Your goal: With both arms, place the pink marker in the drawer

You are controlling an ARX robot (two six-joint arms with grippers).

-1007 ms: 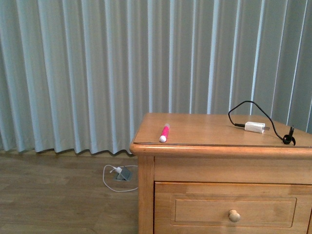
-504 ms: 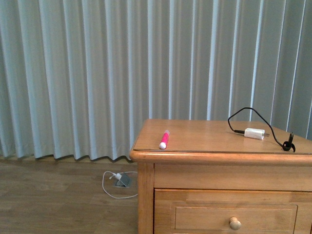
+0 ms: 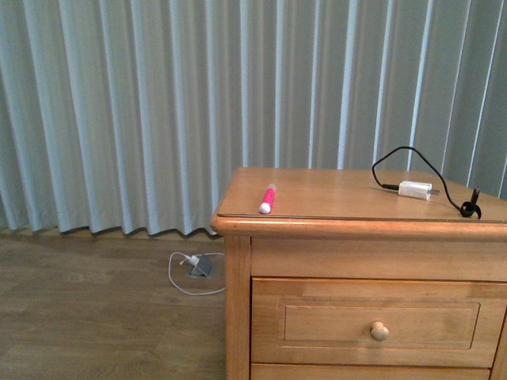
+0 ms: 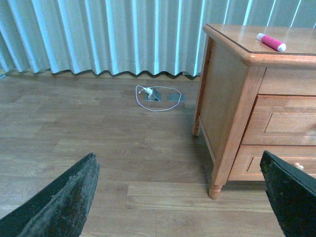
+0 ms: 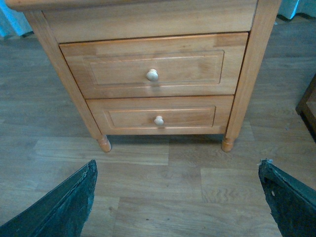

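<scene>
Front view, left to right, all placed against the nightstand. On the floor off its left side, below the curtain, lies a looped white floor cable. On its top, near the left front corner, is the pink marker, white end toward the front edge, with nothing touching it. Toward the right rear of the top sits a white charger block with its black cable. Under the top, the drawer is shut, knob centred on its panel. Change over the last second: the whole nightstand dropped, then rose in the front view, while marker and charger kept their places on the top, so the camera moved and the objects did not. Left gripper: jaws spread wide, nothing between them, high over the floor and well apart from the nightstand. Right gripper: likewise wide and empty, facing the drawer fronts from well back. Judgement: approach phase only; neither drawer opening nor marker grasp has begun.
</scene>
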